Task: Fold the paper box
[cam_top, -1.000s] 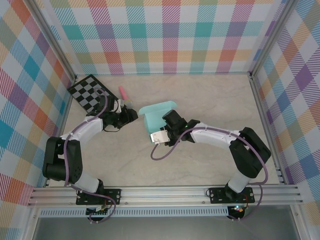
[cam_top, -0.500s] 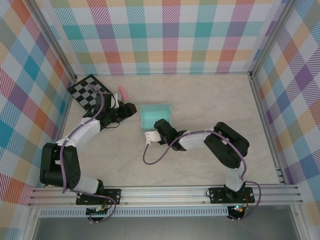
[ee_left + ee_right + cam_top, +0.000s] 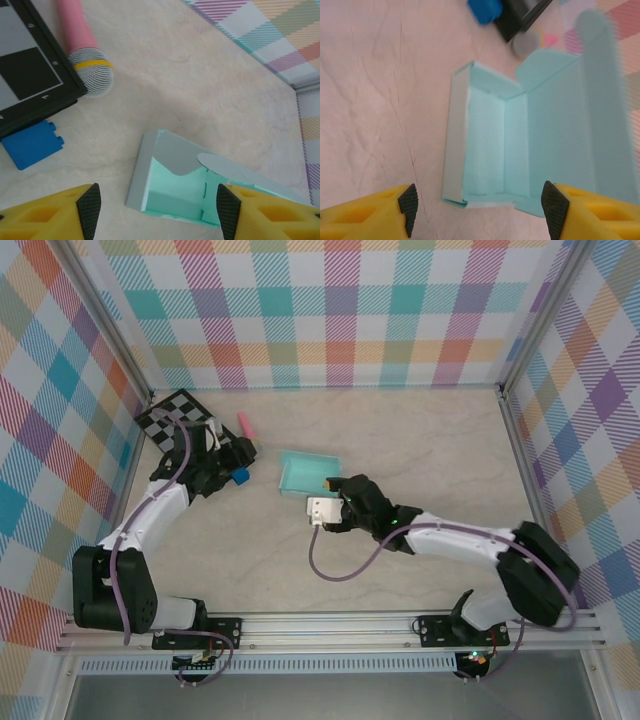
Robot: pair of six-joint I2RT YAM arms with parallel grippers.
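Observation:
The paper box (image 3: 308, 472) is a pale mint card box lying on the table, part folded, with its lid flap open. In the left wrist view the paper box (image 3: 185, 180) lies ahead of my left gripper (image 3: 155, 212), which is open and holds nothing. My left gripper (image 3: 243, 453) sits to the box's left, by the checkerboard. In the right wrist view the paper box (image 3: 520, 145) shows its open inside just beyond my right gripper (image 3: 477, 210), open and apart from it. My right gripper (image 3: 338, 488) is at the box's near right corner.
A black-and-white checkerboard (image 3: 180, 418) lies at the far left, with a pink microphone (image 3: 244, 424) beside it and a small blue brick (image 3: 241, 477) just in front. The same microphone (image 3: 82, 42) and brick (image 3: 31, 145) appear in the left wrist view. Plaid walls enclose the table.
My right gripper has opened, let go of the box and lifted a little. The box has settled flatter on the table. My left arm has pulled back left toward the checkerboard.

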